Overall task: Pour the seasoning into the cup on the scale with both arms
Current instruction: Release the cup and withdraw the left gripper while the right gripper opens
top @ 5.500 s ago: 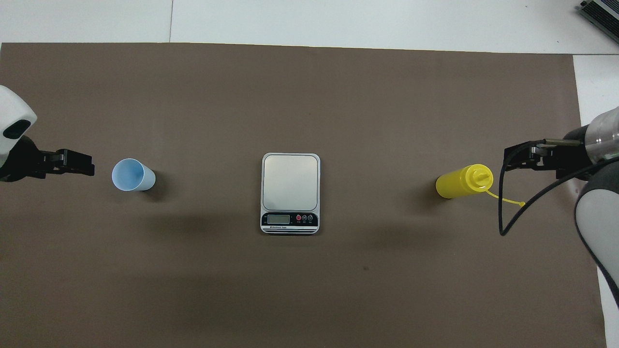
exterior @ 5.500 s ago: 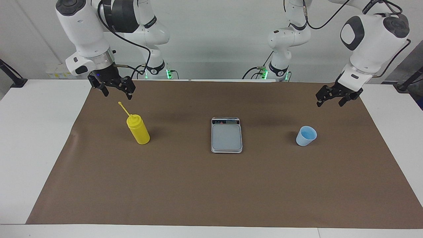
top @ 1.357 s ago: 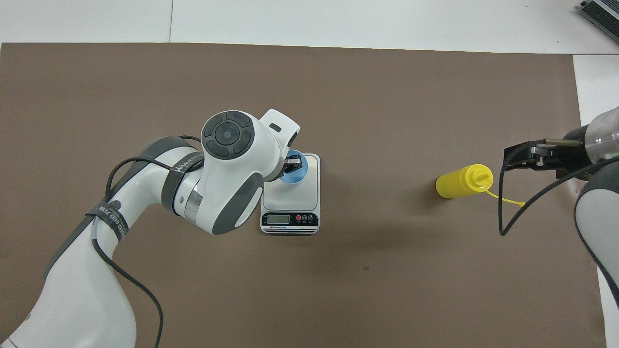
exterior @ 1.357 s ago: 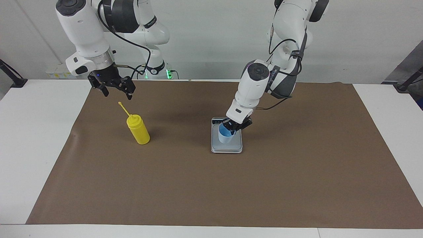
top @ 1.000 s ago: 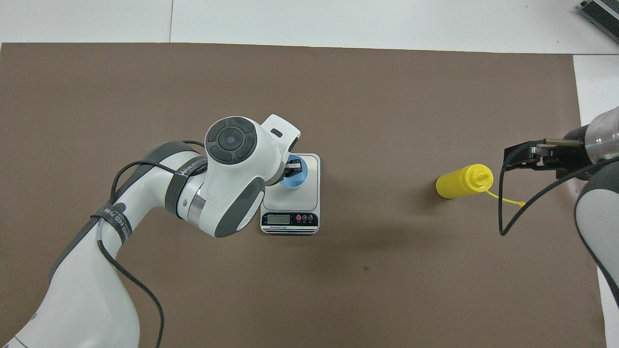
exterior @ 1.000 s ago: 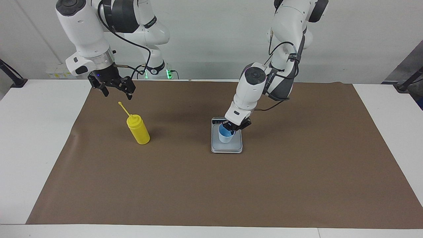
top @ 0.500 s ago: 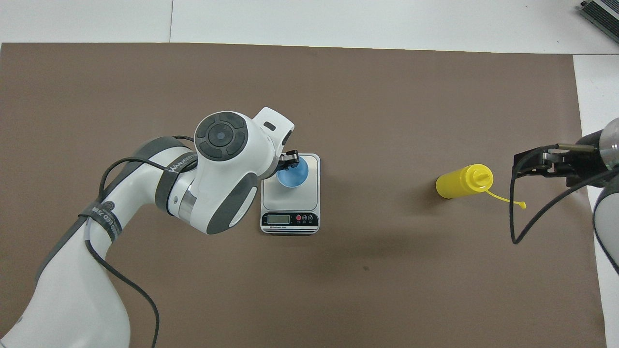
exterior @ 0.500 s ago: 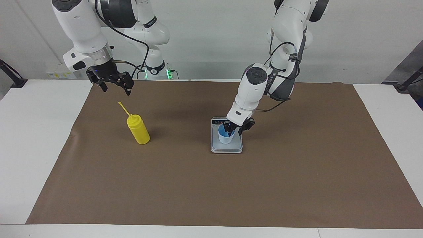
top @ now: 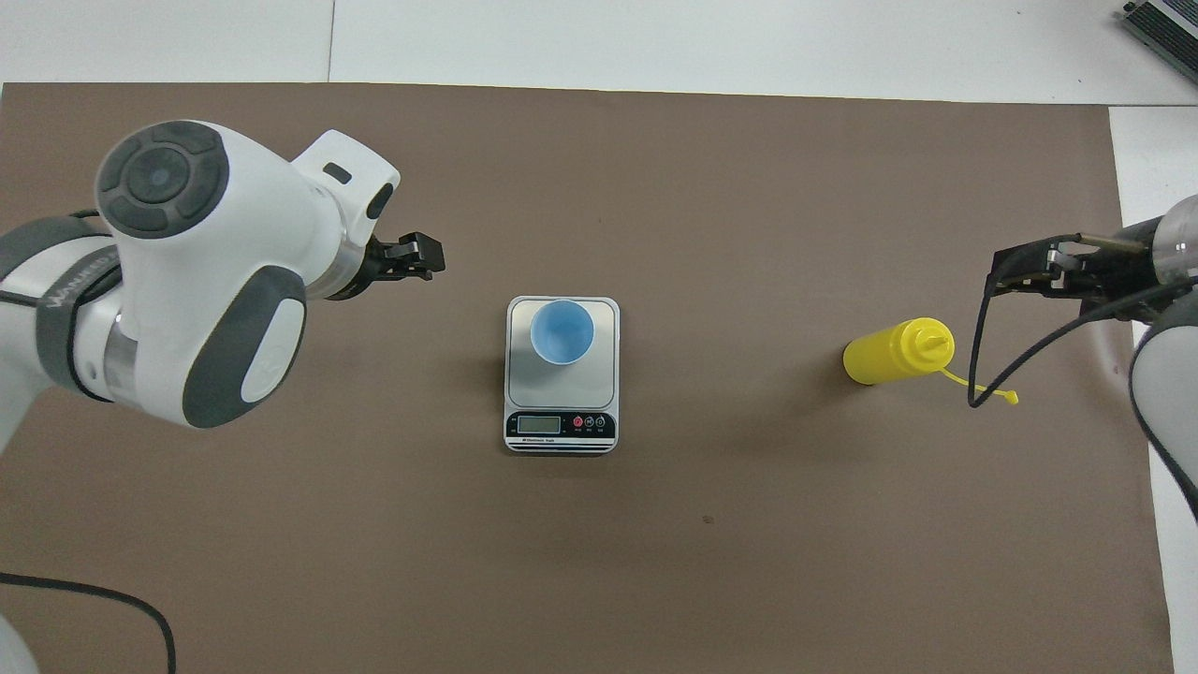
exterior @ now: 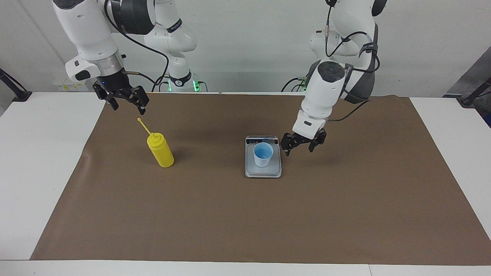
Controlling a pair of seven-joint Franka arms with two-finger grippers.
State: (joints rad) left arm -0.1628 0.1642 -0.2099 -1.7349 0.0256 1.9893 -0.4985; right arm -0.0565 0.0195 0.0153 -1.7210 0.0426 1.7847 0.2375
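The pale blue cup (exterior: 263, 154) stands upright on the plate of the silver-grey scale (exterior: 263, 171), free of any gripper. It also shows in the overhead view (top: 562, 331) on the scale (top: 562, 379). My left gripper (exterior: 299, 149) is open and empty, just off the scale toward the left arm's end; it shows in the overhead view (top: 428, 258). The yellow seasoning bottle (exterior: 161, 151) stands on the mat toward the right arm's end, nozzle up; it shows in the overhead view (top: 889, 354). My right gripper (exterior: 127, 108) hangs open and empty above the mat near the bottle.
A brown mat (exterior: 245, 218) covers most of the white table (exterior: 42, 161). A black cable (top: 978, 374) loops down from the right wrist close to the bottle's nozzle.
My left gripper opened, let go of the cup on the scale, and drew back toward the left arm's end. My right gripper shifted slightly away from the bottle.
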